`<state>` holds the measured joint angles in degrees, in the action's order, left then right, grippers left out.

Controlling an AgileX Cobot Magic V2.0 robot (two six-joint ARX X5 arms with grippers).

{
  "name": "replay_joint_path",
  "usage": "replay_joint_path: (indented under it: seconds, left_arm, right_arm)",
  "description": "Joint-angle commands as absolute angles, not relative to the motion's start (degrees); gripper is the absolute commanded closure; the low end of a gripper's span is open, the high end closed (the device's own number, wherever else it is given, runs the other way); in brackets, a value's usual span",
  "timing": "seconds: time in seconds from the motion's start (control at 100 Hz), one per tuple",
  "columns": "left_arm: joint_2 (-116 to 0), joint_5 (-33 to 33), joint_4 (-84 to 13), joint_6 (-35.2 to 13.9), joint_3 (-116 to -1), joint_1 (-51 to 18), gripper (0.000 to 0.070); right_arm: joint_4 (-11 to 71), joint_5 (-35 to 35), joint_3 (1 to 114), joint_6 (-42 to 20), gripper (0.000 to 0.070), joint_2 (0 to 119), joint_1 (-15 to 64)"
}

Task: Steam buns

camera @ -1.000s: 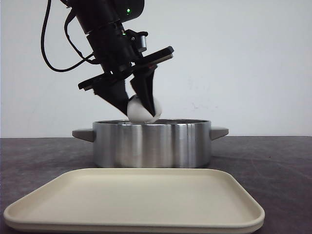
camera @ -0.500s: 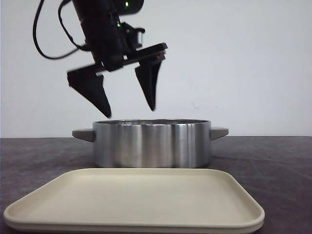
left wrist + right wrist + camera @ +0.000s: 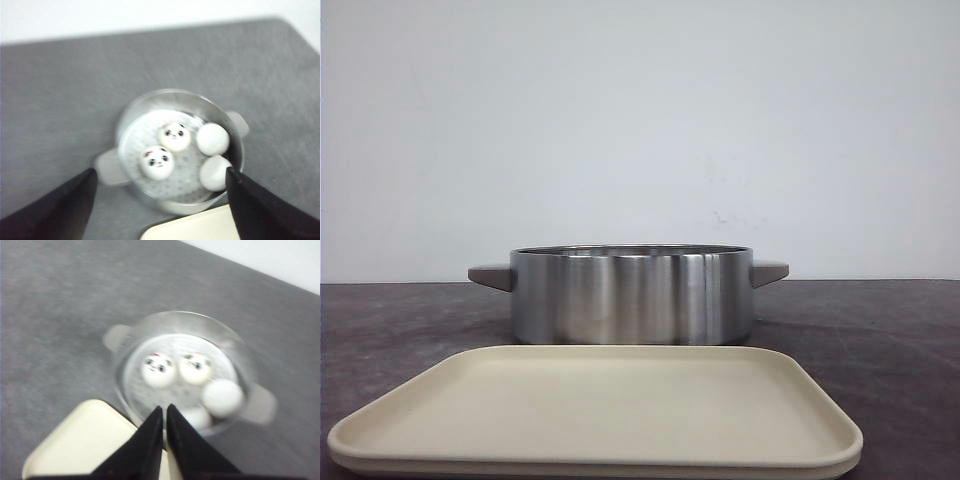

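Observation:
A steel steamer pot [image 3: 632, 295] with two grey handles stands on the dark table; it also shows in the left wrist view [image 3: 150, 100] and the right wrist view [image 3: 165, 320]. Several white buns lie inside it: two show panda faces [image 3: 157, 162] [image 3: 174, 136], two show plain white [image 3: 212, 139] [image 3: 216, 172]. The right wrist view shows them too [image 3: 159, 370] [image 3: 196, 368] [image 3: 222, 397] [image 3: 196, 417]. My left gripper [image 3: 160, 180] is open and empty, high above the pot. My right gripper [image 3: 165, 410] is shut and empty, high above the pot's near edge. Neither gripper shows in the front view.
A cream tray [image 3: 600, 415] lies in front of the pot, with nothing on it; its corner shows in the left wrist view [image 3: 195, 227] and the right wrist view [image 3: 80, 440]. Grey table surface surrounds the pot, with a white wall behind.
My left gripper let a bun go into the pot, opened, rose and left the front view.

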<state>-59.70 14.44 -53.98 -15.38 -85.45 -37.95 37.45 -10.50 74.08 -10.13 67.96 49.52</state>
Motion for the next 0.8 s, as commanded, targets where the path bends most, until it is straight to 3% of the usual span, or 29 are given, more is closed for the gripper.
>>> replay_joint_path:
  seconds: [0.0,0.11,0.25,0.79]
  left_arm:
    - [-55.79,16.03,-56.27,-15.00,-86.50,-38.57,0.0282]
    - [-48.97,17.06,-61.78,-14.98,-86.46,-38.57,0.0424]
    - [-42.85,18.70,-65.19,-14.96,-85.78,-38.57,0.0700]
    - [-40.36,19.07,-66.65,-14.83,-85.14,-38.59,0.0700]
  right_arm:
    - [29.06,-10.46,71.99,-10.11,0.0694,68.51,51.40]
    - [16.36,-10.52,67.31,-8.56,0.0694,68.55,53.93]
    - [7.27,-10.74,65.41,-8.58,0.0694,68.84,56.03]
    - [4.27,-10.55,65.41,-8.56,0.0694,68.82,56.93]
